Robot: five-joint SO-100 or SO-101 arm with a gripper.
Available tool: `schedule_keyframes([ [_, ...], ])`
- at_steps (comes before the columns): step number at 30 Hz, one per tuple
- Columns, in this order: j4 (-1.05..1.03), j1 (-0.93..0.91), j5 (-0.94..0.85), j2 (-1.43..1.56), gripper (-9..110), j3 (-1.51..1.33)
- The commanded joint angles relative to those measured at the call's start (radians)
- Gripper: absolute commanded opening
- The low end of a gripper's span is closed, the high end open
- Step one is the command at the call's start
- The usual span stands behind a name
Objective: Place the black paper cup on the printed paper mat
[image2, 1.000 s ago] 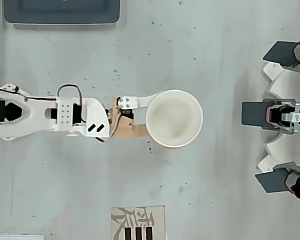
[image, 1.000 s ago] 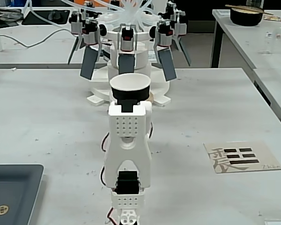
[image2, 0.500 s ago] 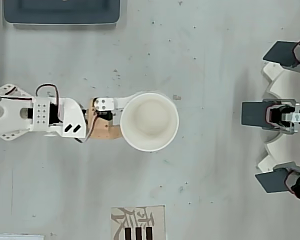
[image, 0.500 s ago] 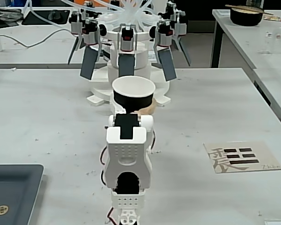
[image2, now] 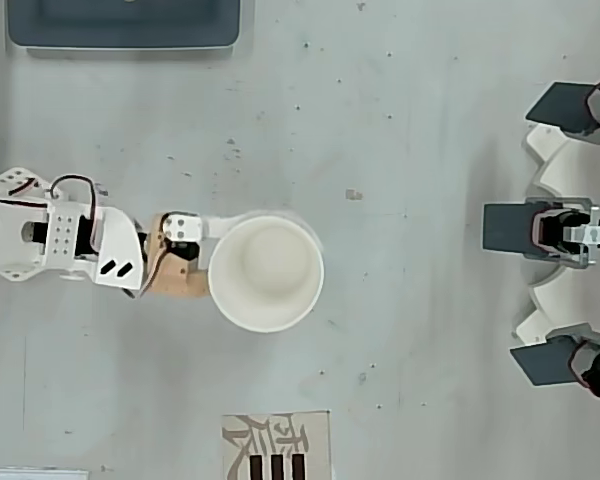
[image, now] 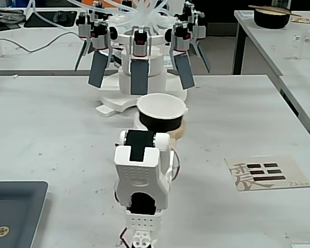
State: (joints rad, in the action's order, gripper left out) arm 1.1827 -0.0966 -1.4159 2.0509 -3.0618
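Black paper cup (image: 161, 118) work starts from the near edge of the fixed view, where the white arm (image: 139, 178) is reaching away from the camera toward the middle of the table (image: 51, 129). Its gripper (image2: 202, 262) is meeting the cup at the side wall nearest the arm, and in the overhead view one white finger is lying along the rim while a tan-padded one is sitting just beside the wall. The claw seems to be clasping the cup, though the pictures are not showing the contact plainly. The cup is standing upright, mouth up, with its long axis vertical and its white inside open to the overhead camera. The printed paper mat (image: 267, 173) is lying flat, well apart from the cup, to the right in the fixed view and at the bottom edge of the overhead view, partly cut off. To do this step well, I judge the arm should be keeping the cup vertical, lifting it clear, swinging toward the mat and lowering it centred on the print. Farthest off, a white fixture with grey paddles (image: 139, 77) is standing behind the cup, close enough to mind.
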Motion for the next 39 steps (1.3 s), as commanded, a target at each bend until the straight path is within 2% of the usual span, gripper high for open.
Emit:
schedule_keyframes([
  [1,0.025,-0.057,0.008,0.026,13,-0.006],
  [19,0.08,-0.379,-0.015,-0.126,13,0.052],
  [39,0.04,-0.601,-0.012,-0.565,13,0.614],
])
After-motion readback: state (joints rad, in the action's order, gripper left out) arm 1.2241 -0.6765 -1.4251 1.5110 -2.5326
